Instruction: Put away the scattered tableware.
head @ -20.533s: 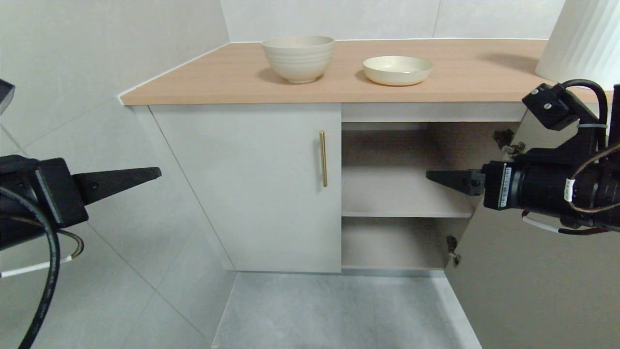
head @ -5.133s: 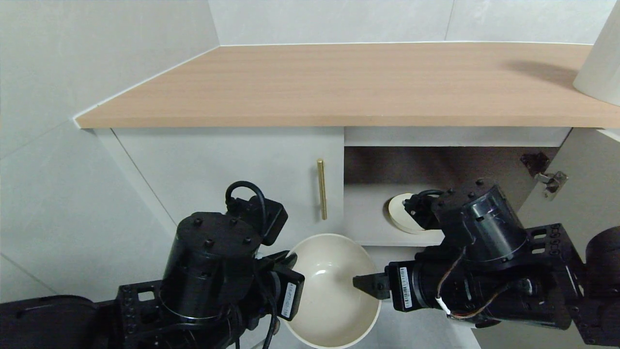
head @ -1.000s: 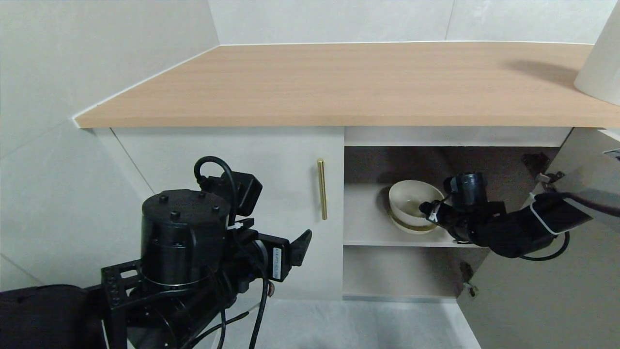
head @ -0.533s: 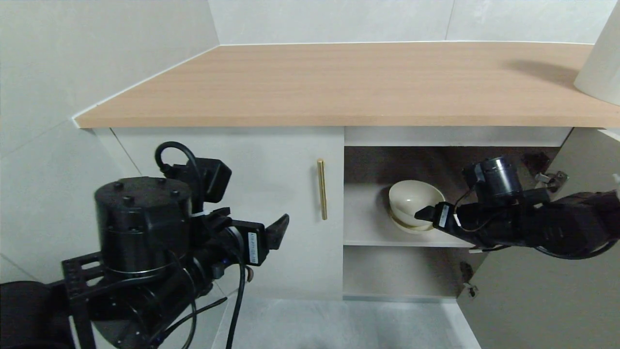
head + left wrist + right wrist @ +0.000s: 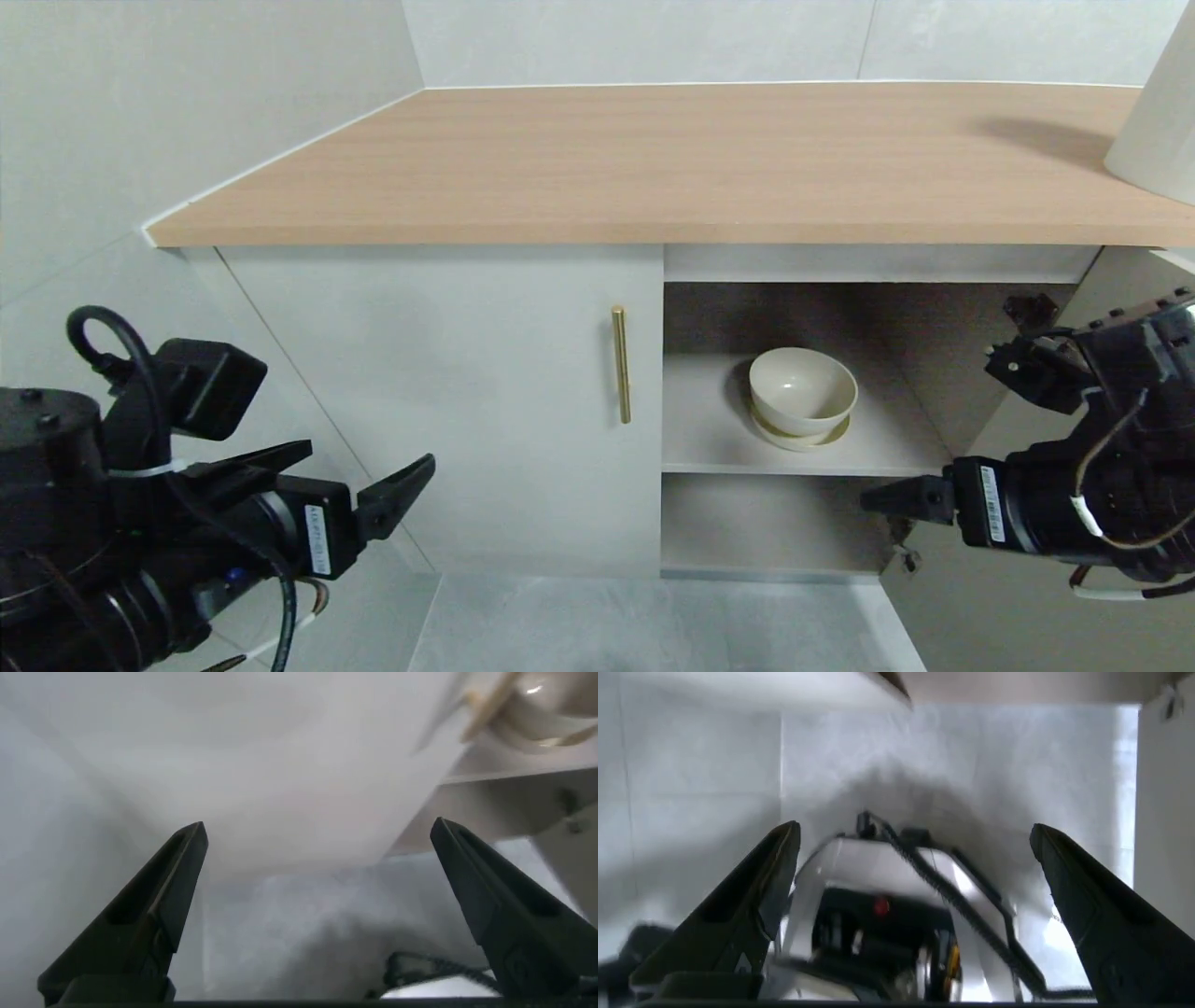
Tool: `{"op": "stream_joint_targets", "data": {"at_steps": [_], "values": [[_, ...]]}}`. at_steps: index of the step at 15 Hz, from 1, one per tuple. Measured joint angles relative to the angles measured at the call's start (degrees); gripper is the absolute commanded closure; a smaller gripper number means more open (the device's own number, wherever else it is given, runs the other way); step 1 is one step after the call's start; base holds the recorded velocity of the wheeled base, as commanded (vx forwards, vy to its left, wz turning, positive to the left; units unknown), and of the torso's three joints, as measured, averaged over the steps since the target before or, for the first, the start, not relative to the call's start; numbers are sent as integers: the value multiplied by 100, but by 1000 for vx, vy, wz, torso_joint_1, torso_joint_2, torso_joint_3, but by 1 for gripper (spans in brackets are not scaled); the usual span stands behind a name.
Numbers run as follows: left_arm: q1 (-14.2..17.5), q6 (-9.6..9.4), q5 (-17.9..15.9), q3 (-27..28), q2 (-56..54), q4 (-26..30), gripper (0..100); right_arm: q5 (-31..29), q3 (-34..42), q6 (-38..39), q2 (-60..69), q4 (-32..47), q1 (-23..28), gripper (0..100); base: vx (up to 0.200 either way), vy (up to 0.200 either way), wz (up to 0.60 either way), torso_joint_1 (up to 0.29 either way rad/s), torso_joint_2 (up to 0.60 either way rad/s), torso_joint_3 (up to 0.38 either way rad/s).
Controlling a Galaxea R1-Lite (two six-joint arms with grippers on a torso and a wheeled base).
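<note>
A cream bowl sits stacked on a shallow cream plate on the middle shelf of the open cabinet. No gripper touches either one. My right gripper hangs in front of the cabinet, below and to the right of the bowl, and its fingers stand open with nothing held. My left gripper is low at the left, in front of the closed door, also open and holding nothing. The bowl shows at the edge of the left wrist view.
The left cabinet door is closed, with a gold bar handle. The right door stands swung open beside my right arm. A white ribbed object stands on the wooden countertop at the far right. The lower shelf is bare.
My right gripper has drawn back out of the cabinet and down, leaving the bowl on the plate. My left arm has swung left and lower, away from the door.
</note>
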State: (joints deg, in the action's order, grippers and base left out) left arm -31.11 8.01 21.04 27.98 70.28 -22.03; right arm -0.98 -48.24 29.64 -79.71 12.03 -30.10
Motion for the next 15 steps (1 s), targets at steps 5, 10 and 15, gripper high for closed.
{"op": "stream_joint_targets", "data": {"at_steps": [5,10,15], "values": [[160,-21,-20,-26,-308,336,0,-79,464,-27,841,102,-265,0,-120,0,0,2,3,2],[66,-27,-18,-33,-297,323,0,-80,590,-38,1001,105,-385,0,-200,0,0,2,2,6],[2,-29,-13,-45,-286,323,0,-79,613,-46,1009,105,-389,0,-200,0,0,1,2,4]]}}
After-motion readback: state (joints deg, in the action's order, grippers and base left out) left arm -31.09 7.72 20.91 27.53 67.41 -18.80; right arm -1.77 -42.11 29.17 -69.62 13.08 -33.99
